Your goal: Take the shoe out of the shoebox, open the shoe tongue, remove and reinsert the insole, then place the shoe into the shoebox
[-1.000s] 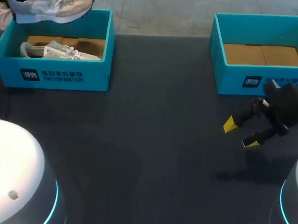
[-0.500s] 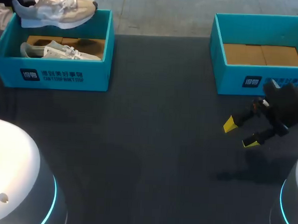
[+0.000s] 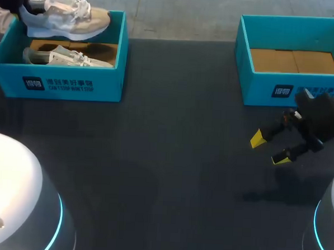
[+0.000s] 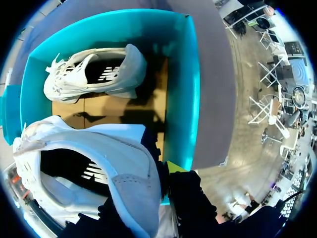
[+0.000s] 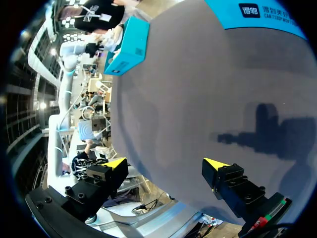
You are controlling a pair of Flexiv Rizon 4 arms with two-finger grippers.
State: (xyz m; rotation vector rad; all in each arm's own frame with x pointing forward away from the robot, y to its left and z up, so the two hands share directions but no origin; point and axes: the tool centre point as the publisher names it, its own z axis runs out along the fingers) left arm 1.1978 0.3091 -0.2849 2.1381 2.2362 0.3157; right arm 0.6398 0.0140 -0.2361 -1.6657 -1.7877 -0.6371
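Eased down toward the shoebox since a second ago, the shoe hangs from the left gripper, jaws clamped on its heel. A second shoe lies in the box ahead of the fingers. The right gripper hovers unmoved over the table, jaws wide apart and holding nothing.

at ten o'clock a white sneaker and a raised beige sneaker crowd the teal cardboard shoebox. dark tabletop stretches from it to the matching teal box at two o'clock.
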